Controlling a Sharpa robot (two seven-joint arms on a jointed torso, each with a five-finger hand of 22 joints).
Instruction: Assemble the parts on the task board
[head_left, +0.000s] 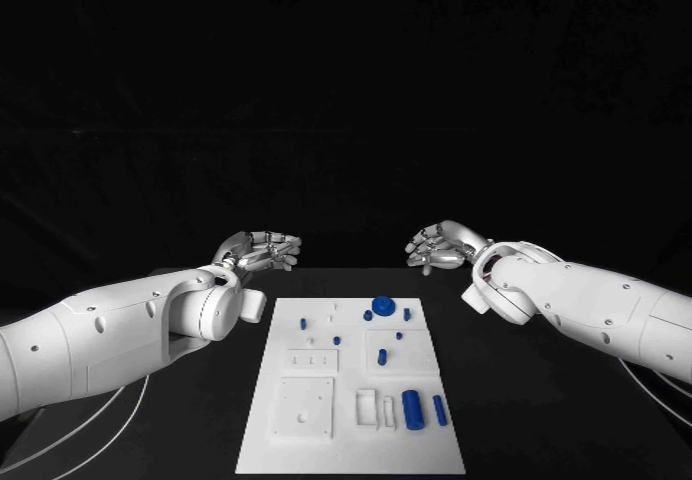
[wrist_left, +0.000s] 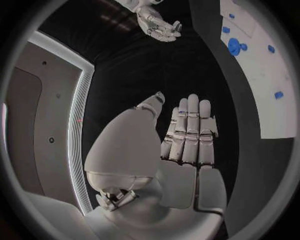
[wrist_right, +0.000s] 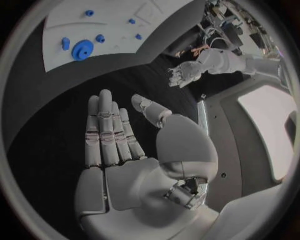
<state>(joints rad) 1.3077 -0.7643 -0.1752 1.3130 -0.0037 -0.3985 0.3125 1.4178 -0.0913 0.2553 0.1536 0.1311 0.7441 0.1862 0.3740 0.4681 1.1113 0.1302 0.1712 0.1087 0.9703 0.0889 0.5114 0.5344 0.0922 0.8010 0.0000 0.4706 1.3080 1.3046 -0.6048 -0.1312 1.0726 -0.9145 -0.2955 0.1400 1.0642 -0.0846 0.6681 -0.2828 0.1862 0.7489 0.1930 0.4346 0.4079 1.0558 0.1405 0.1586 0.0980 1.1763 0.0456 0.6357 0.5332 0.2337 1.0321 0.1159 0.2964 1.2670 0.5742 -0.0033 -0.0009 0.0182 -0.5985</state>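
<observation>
Spanning the view, the black desk (head_left: 548, 400) carries the white task board (head_left: 353, 440), its long axis running away from the robot. Both arms hover beyond the board's far corners, nothing between them. Left robot hand (head_left: 260, 250) and right robot hand (head_left: 441, 246) hold nothing, fingers extended together. Blue parts (head_left: 382, 305) sit on the board; two cylinders (head_left: 413, 408) lie lengthwise

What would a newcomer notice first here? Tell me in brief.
First, the white task board in the middle of the black table, dotted with small blue parts, among them a round blue disc near its far edge. Next, the two silver hands raised beyond that far edge: the left hand and the right hand face each other, holding nothing. Two blue cylinders lie at the board's near right corner.
</observation>
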